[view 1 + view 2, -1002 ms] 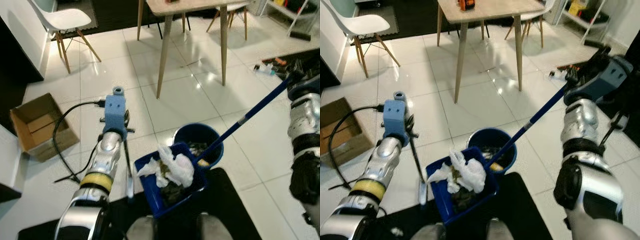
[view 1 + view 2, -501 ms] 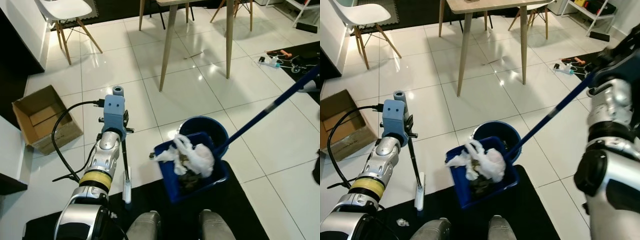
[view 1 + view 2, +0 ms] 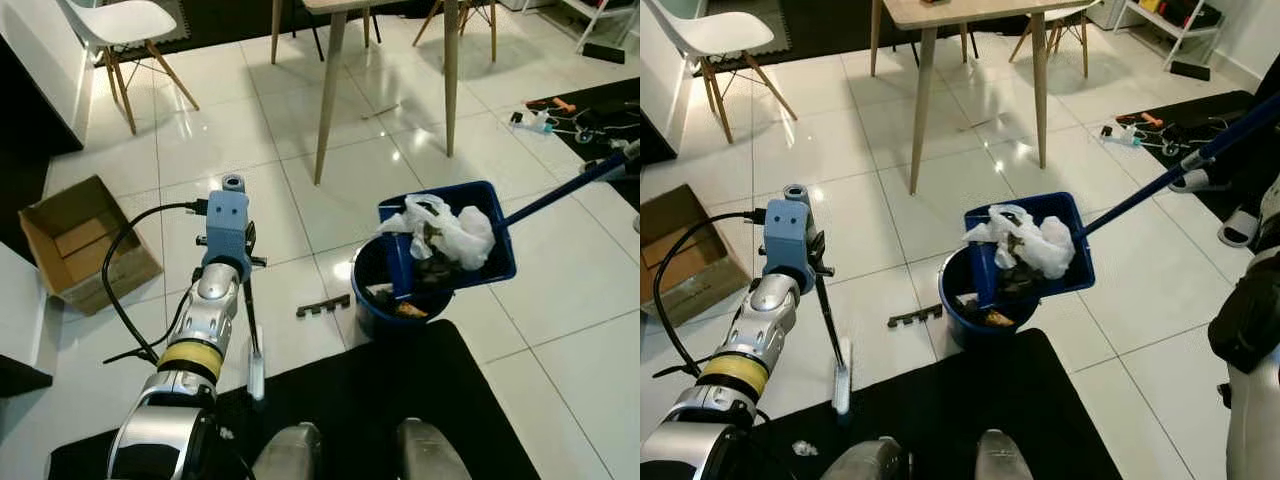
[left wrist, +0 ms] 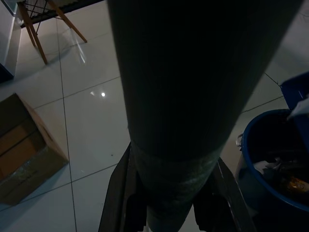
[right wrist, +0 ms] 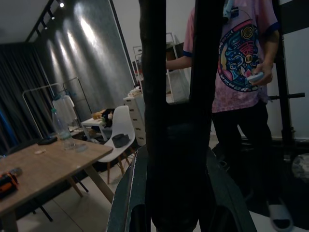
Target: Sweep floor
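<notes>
A blue dustpan [image 3: 497, 262] on a long blue handle [image 3: 560, 192] hangs tilted over the blue bucket [image 3: 368, 292]. Crumpled white rubbish [image 3: 450, 228] with dark debris lies in the pan. More litter sits in the bucket. My right gripper [image 5: 178, 29] is shut on the dustpan handle, off to the right. My left gripper [image 3: 240, 266] is shut on the black broom handle [image 3: 250, 320]. The broom's pale head [image 3: 256, 376] rests on the tiles at the mat's edge, left of the bucket. A short dark strip [image 3: 322, 305] lies on the floor between broom and bucket.
A black mat [image 3: 400, 400] lies under my feet, with a small scrap [image 3: 800, 448] on it. An open cardboard box [image 3: 75, 240] and a black cable [image 3: 125, 270] are on the left. Table legs [image 3: 328, 100] and a white chair [image 3: 125, 30] stand ahead. A person [image 5: 241, 58] stands nearby.
The dustpan has risen higher and swung right, above the bucket, tipping its load toward it. The dark strip now lies on the tiles. The broom has stayed put.
</notes>
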{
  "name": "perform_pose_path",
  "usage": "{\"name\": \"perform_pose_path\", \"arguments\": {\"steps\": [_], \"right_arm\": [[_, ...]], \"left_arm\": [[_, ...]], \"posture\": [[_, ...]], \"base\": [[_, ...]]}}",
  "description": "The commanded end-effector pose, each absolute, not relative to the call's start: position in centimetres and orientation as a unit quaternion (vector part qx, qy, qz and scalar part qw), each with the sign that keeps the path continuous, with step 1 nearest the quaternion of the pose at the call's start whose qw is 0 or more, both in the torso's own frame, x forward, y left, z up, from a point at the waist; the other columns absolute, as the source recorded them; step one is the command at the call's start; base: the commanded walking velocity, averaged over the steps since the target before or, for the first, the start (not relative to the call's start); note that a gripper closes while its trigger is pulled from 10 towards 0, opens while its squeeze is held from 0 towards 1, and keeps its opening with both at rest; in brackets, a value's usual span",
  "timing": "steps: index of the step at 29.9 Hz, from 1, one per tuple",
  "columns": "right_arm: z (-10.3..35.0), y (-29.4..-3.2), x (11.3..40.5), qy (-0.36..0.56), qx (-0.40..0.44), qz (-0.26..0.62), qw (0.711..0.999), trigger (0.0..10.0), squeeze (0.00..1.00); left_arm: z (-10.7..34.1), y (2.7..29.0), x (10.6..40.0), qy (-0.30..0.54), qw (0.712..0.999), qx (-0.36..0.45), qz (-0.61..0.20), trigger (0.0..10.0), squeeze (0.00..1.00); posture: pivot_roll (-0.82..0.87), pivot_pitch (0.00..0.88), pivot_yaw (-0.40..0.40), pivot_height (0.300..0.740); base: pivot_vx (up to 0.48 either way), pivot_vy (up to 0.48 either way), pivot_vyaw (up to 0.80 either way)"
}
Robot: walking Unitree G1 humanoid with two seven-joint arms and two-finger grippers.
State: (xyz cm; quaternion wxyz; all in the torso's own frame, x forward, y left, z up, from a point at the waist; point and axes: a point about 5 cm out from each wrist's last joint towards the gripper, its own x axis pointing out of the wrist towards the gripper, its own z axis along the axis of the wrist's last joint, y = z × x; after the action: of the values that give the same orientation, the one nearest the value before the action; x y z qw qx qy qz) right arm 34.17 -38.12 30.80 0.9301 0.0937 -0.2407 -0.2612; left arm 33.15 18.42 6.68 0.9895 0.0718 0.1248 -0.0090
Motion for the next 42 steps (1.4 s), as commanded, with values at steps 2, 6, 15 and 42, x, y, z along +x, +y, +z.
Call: {"name": "perform_pose_path", "arguments": {"steps": [2, 6, 15, 42], "right_arm": [[31.0, -38.8, 33.4, -0.263, 0.069, -0.284, 0.919, 10.0, 0.00], [30.9, -38.7, 33.3, -0.272, 0.059, -0.292, 0.915, 10.0, 0.00], [31.4, -37.9, 33.3, -0.304, 0.022, -0.315, 0.899, 10.0, 0.00], [31.1, -37.5, 33.5, -0.314, 0.033, -0.324, 0.892, 10.0, 0.00]], "left_arm": [[7.4, 18.7, 33.3, 0.096, 0.992, 0.080, 0.003, 10.0, 0.00], [7.5, 18.7, 33.3, 0.086, 0.993, 0.078, 0.010, 10.0, 0.00], [7.9, 19.3, 33.2, 0.069, 0.995, 0.070, 0.037, 10.0, 0.00], [8.1, 18.9, 33.3, 0.059, 0.997, 0.046, 0.022, 10.0, 0.00]], "posture": [[-0.02, 0.023, 0.024, 0.740], [-0.02, 0.029, 0.024, 0.740], [-0.02, 0.033, 0.020, 0.740], [-0.02, 0.012, 0.012, 0.740]], "base": [[0.000, 0.000, 0.00], [0.000, 0.000, 0.00], [0.000, 0.000, 0.00], [0.135, 0.000, 0.00]]}}
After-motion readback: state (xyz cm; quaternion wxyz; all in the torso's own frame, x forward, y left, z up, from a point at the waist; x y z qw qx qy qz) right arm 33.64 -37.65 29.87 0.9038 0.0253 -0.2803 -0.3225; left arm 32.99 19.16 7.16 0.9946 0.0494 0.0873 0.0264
